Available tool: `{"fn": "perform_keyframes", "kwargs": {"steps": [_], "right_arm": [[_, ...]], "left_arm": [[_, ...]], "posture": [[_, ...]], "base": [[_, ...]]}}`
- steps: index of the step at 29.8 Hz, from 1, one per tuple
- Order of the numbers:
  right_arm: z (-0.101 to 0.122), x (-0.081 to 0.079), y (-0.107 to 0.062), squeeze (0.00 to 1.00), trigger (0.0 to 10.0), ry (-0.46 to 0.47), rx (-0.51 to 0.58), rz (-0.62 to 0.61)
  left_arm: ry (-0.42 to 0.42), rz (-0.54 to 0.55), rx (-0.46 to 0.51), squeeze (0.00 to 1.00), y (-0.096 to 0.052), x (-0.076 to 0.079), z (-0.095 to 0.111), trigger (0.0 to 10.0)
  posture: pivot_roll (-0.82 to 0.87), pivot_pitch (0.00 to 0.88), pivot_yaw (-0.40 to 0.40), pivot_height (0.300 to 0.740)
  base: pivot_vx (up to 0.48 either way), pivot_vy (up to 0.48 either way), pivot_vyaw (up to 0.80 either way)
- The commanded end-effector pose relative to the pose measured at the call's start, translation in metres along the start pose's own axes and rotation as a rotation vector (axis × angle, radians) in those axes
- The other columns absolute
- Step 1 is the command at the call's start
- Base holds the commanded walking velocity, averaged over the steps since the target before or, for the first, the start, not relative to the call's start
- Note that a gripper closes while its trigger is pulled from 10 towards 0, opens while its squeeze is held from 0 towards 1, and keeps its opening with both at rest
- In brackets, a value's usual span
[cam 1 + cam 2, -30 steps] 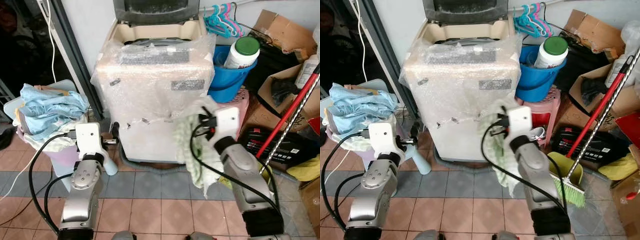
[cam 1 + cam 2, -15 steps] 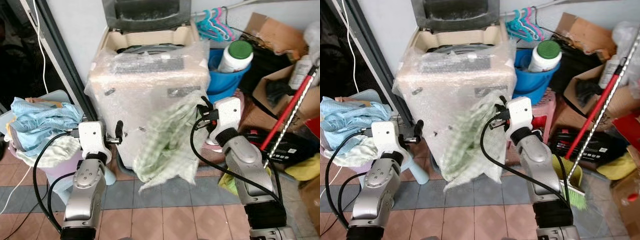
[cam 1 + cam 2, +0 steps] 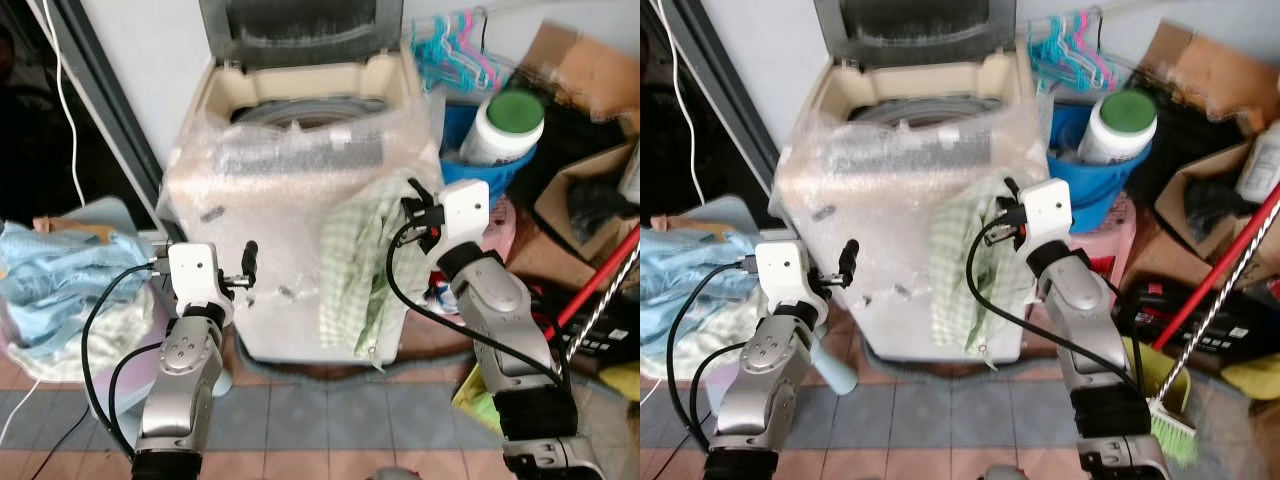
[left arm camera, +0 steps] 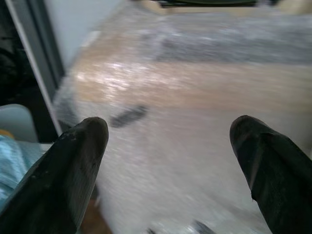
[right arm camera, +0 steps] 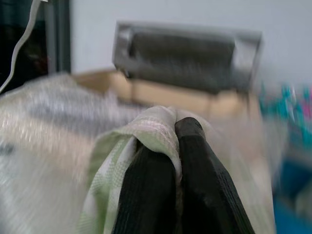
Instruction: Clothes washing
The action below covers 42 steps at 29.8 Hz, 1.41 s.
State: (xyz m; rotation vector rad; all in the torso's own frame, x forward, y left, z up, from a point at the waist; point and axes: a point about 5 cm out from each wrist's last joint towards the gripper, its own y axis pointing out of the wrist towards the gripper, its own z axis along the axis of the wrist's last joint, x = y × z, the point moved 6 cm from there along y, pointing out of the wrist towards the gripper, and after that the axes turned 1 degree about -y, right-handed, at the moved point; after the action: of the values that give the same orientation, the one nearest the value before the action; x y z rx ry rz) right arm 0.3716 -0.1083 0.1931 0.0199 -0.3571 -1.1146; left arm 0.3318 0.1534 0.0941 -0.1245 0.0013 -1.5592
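A cream top-loading washing machine (image 3: 300, 170), wrapped in bubble plastic, stands ahead with its lid (image 3: 300, 30) up and the drum (image 3: 300, 105) showing. My right gripper (image 3: 412, 198) is shut on a green checked cloth (image 3: 358, 270) that hangs down the machine's front right corner. In the right wrist view the cloth (image 5: 117, 165) is pinched between the black fingers (image 5: 146, 190), facing the raised lid. My left gripper (image 3: 249, 262) is open and holds nothing, close to the machine's front. A pile of light blue clothes (image 3: 60, 280) lies in a basket at the left.
A blue bucket (image 3: 480, 150) with a green-capped white jar (image 3: 505, 125) stands right of the machine, plastic hangers (image 3: 450, 55) behind it. Cardboard boxes (image 3: 590, 80), a red broom handle (image 3: 600, 270) and clutter crowd the right. A dark doorway (image 3: 60, 120) opens at the left.
The view has closed in on the machine. My right gripper lifted the cloth higher, up to the machine's top front corner; the cloth now hangs straight instead of swinging out.
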Motion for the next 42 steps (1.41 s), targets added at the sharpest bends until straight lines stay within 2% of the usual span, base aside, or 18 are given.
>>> {"fn": "perform_keyframes", "kwargs": {"steps": [1, 3, 5, 6, 10, 17, 19, 24, 26, 28, 29, 32, 35, 36, 37, 40, 41, 42], "right_arm": [[0.029, -0.019, 0.012, 0.0, 10.0, -0.075, 0.096, 0.113], [0.043, -0.02, 0.02, 0.0, 10.0, -0.085, 0.13, 0.155], [0.045, -0.02, 0.021, 0.0, 10.0, -0.084, 0.135, 0.156], [0.06, -0.02, 0.028, 0.0, 10.0, -0.093, 0.169, 0.188], [0.071, -0.017, 0.037, 0.0, 10.0, -0.067, 0.197, 0.21], [0.086, -0.027, 0.051, 0.0, 10.0, -0.053, 0.23, 0.314], [0.104, -0.025, 0.067, 0.0, 10.0, -0.018, 0.256, 0.348], [0.115, -0.028, 0.079, 0.0, 10.0, -0.022, 0.249, 0.43], [0.137, 0.003, 0.103, 0.0, 10.0, -0.104, 0.256, 0.282], [0.159, 0.032, 0.113, 0.0, 10.0, -0.163, 0.279, 0.123], [0.186, 0.061, 0.113, 0.0, 10.0, -0.205, 0.336, -0.033], [0.232, 0.099, 0.1, 0.0, 10.0, -0.241, 0.471, -0.219], [0.253, 0.128, 0.084, 0.0, 10.0, -0.27, 0.523, -0.359], [0.251, 0.137, 0.082, 0.0, 10.0, -0.257, 0.514, -0.395], [0.251, 0.137, 0.082, 0.0, 10.0, -0.257, 0.514, -0.395], [0.199, 0.122, 0.094, 0.0, 10.0, -0.254, 0.388, -0.312], [0.199, 0.122, 0.094, 0.0, 10.0, -0.254, 0.388, -0.312], [0.174, 0.115, 0.097, 0.0, 10.0, -0.245, 0.338, -0.28]], "left_arm": [[-0.005, 0.026, -0.012, 0.0, 0.001, -0.01, -0.001, 10.0], [-0.02, 0.032, -0.017, 0.0, 0.003, -0.01, -0.003, 10.0], [-0.022, 0.031, -0.015, 0.0, 0.003, -0.009, -0.002, 10.0], [-0.025, 0.035, -0.015, 0.0, 0.004, -0.009, -0.002, 10.0], [-0.03, 0.04, -0.019, 0.0, 0.003, -0.008, -0.003, 10.0], [-0.031, 0.039, -0.024, 0.0, 0.004, -0.006, -0.004, 10.0], [-0.032, 0.034, -0.026, 0.0, 0.007, -0.004, -0.004, 10.0], [-0.033, 0.03, -0.006, 0.0, 0.008, -0.003, 0.0, 10.0], [-0.027, 0.031, -0.008, 0.0, 0.009, 0.0, 0.0, 10.0], [-0.025, 0.027, -0.006, 0.0, 0.009, 0.002, 0.0, 10.0], [-0.023, 0.027, -0.003, 0.0, 0.009, 0.003, 0.001, 10.0], [-0.023, 0.03, -0.002, 0.0, 0.009, 0.003, 0.001, 10.0], [-0.029, 0.04, -0.003, 0.0, 0.007, 0.001, 0.0, 10.0], [-0.03, 0.043, -0.001, 0.0, 0.007, 0.001, 0.0, 10.0], [-0.03, 0.043, -0.001, 0.0, 0.007, 0.001, 0.0, 10.0], [-0.026, 0.032, 0.001, 0.0, 0.007, 0.004, 0.0, 10.0], [-0.026, 0.032, 0.001, 0.0, 0.007, 0.004, 0.0, 10.0], [-0.027, 0.025, 0.002, 0.0, 0.007, 0.005, 0.001, 10.0]], "posture": [[-0.06, 0.0, 0.06, 0.74], [-0.06, 0.0, 0.059, 0.74], [-0.06, 0.0, 0.059, 0.74], [-0.06, 0.0, 0.052, 0.74], [-0.06, 0.0, 0.047, 0.74], [-0.06, 0.0, 0.046, 0.74], [-0.06, 0.0, 0.043, 0.74], [-0.06, 0.0, 0.043, 0.74], [-0.06, 0.0, 0.041, 0.74], [-0.06, 0.0, 0.041, 0.74], [-0.05, 0.0, 0.037, 0.74], [-0.04, 0.0, 0.033, 0.74], [-0.04, 0.0, 0.029, 0.74], [-0.04, 0.0, 0.029, 0.74], [-0.04, 0.0, 0.029, 0.74], [-0.05, 0.0, 0.03, 0.74], [-0.05, 0.0, 0.03, 0.74], [-0.05, 0.0, 0.03, 0.74]], "base": [[0.409, 0.255, 0.0], [0.328, 0.351, 0.0], [0.296, 0.379, 0.0], [0.244, 0.416, 0.0], [0.122, 0.429, 0.0], [0.0, 0.442, 0.0], [0.0, 0.442, 0.0], [0.0, 0.427, 0.0], [0.0, 0.0, 0.0], [0.0, 0.0, 0.0], [0.0, 0.0, 0.0], [0.0, 0.0, 0.0], [0.0, 0.0, 0.0], [0.0, 0.0, 0.0], [0.0, 0.0, 0.0], [0.0, 0.0, 0.0], [0.0, 0.0, 0.0], [0.0, 0.0, 0.0]]}}
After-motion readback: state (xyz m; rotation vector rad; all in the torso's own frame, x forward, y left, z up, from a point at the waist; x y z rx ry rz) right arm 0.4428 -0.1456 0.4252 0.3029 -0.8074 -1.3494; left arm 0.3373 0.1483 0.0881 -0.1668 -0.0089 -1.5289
